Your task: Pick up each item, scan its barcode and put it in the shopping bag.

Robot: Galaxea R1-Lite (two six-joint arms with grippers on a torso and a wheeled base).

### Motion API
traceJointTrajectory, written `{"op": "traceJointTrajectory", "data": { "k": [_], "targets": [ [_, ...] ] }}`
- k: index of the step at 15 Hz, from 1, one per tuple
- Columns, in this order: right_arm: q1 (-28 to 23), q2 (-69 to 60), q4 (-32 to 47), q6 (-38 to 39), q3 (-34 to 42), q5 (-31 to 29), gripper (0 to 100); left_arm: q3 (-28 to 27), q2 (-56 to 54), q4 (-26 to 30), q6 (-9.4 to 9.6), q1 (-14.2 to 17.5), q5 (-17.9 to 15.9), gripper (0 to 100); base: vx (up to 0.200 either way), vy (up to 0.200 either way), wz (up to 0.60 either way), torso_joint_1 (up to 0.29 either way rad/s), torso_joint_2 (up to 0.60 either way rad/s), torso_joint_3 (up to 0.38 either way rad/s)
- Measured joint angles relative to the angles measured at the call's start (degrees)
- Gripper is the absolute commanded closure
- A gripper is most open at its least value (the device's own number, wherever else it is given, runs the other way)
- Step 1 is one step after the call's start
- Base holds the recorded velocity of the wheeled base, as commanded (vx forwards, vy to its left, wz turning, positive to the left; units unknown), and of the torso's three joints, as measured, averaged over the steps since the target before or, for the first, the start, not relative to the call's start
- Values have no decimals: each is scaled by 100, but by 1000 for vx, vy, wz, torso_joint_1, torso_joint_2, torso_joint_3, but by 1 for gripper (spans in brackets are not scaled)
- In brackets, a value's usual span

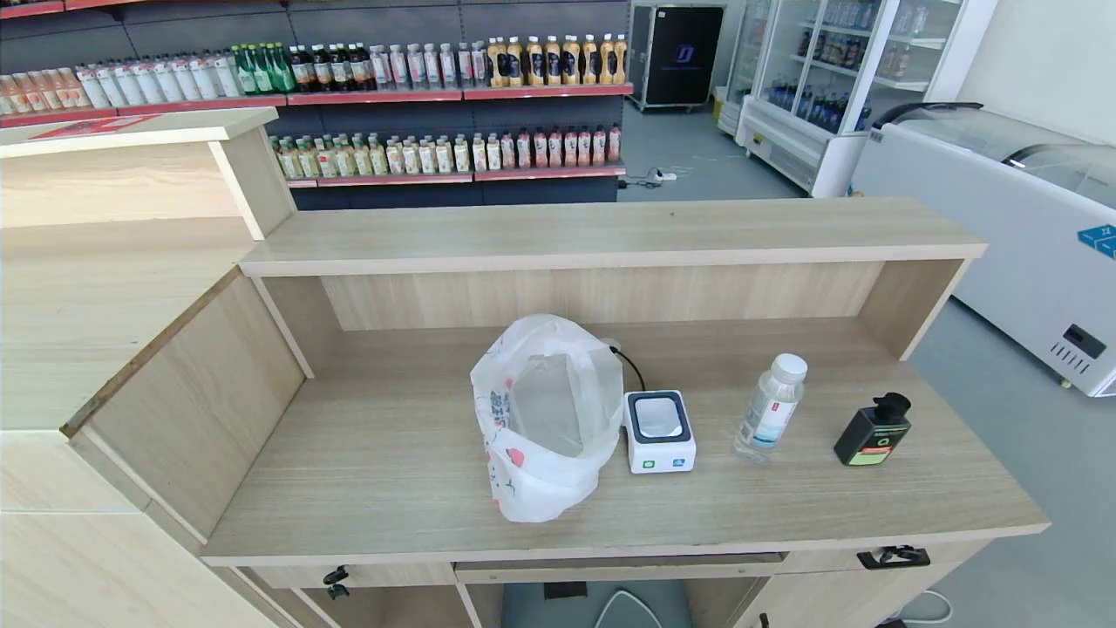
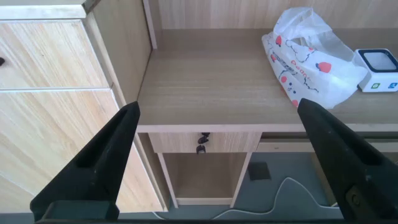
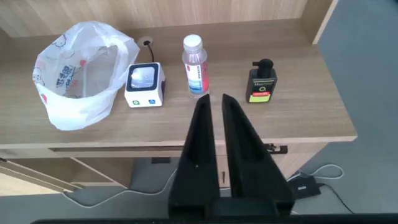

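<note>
Shopping bag beyond splayed left tool

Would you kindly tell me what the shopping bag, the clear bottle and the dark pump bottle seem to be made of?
Shopping bag: thin plastic film, translucent and crinkled; its inside shows through. Clear bottle: likely transparent plastic, glossy, with a white cap. Dark pump bottle: probably opaque plastic, slightly shiny; the look leaves it open.
</note>
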Motion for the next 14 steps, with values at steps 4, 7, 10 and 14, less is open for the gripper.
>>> {"op": "traceJointTrajectory", "data": {
  "k": [4, 7, 10, 14],
  "targets": [
    [-207, 1651, -961, -6, -305, 141, 0, 0, 0, 0, 0, 0, -2, 0, 0, 0, 0, 0, 0, 0],
    [-669, 3224, -2606, -155, -286, 247, 0, 0, 0, 0, 0, 0, 0, 0, 0, 0, 0, 0, 0, 0],
    [-1137, 4809, -4336, -585, -88, 428, 0, 0, 0, 2, -2, 0, -2, 0, 0, 0, 0, 0, 0, 0],
    [-1410, 6378, -6143, -990, 497, 553, 0, 0, 0, 0, 0, 0, 0, 0, 0, 0, 0, 0, 0, 0]
  ]
}}
